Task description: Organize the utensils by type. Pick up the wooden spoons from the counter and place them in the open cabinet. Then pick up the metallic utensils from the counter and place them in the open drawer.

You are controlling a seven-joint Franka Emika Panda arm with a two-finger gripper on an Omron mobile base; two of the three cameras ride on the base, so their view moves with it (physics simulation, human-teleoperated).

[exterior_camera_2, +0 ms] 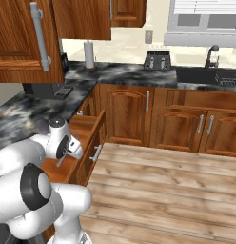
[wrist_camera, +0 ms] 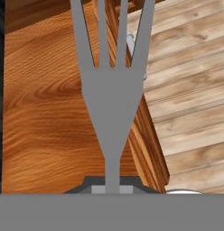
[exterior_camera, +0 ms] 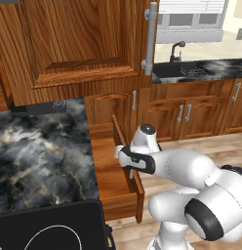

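I am in the metal step: my jaws are closed on the fork, which hangs over the open drawer. Next I should lower it a little and release it inside.

You have one fork, centre of the hand view, with four tines. One drawer stands open, mid-left base view. At the right base view's top you can count one toaster, one paper roll, one faucet.
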